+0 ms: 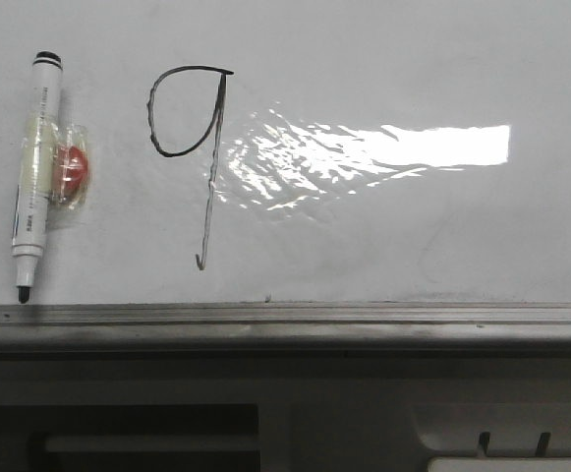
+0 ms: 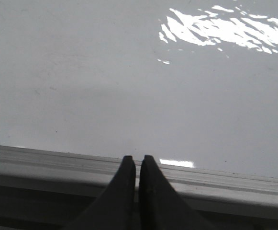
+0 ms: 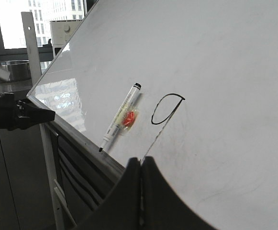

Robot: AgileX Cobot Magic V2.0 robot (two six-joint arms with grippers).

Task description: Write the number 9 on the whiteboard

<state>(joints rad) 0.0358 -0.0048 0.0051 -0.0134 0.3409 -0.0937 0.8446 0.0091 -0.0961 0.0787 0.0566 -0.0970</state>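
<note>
The number 9 [image 1: 192,147] is drawn in thin black marker on the whiteboard [image 1: 413,226], with a rounded loop and a long tail ending in a small hook. It also shows in the right wrist view [image 3: 165,111]. A white marker [image 1: 35,167] with its black tip uncapped lies on the board left of the figure, a red piece taped to its side; it shows in the right wrist view too [image 3: 122,117]. My left gripper [image 2: 138,160] is shut and empty over the silver rail [image 2: 57,163]. My right gripper [image 3: 140,162] is shut and empty, off the board.
A silver-grey rail [image 1: 285,320] edges the board's near side, with a dark grey panel [image 1: 285,413] beyond it. Glare [image 1: 383,147] lies right of the figure. In the right wrist view the left arm [image 3: 14,115] hangs past the board's edge, with a window behind.
</note>
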